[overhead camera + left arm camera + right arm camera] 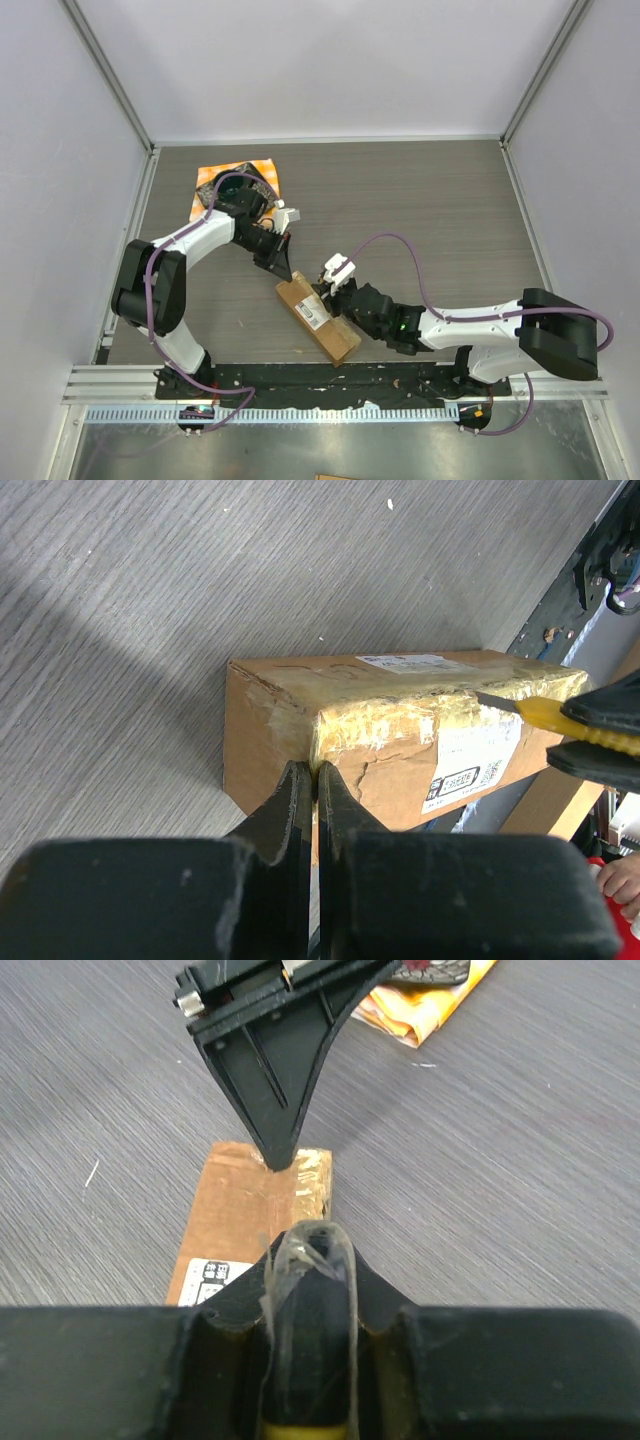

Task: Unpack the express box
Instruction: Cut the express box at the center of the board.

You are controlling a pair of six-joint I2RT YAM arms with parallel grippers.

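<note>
The express box (318,320), brown cardboard with a white label and shiny tape, lies slantwise on the table near the front. My left gripper (283,272) is shut and empty, its tips (315,772) pressing on the box's (400,730) far taped end. My right gripper (335,295) is shut on a yellow utility knife (555,713), whose blade touches the taped top edge. In the right wrist view the knife's (308,1340) tape-wrapped black body sits between my fingers above the box (240,1210), with the left gripper (275,1158) pressing just beyond.
A dark dish on an orange cloth (240,180) lies at the back left, behind the left arm; its corner shows in the right wrist view (430,1005). The black rail (330,378) at the table's front edge runs just in front of the box.
</note>
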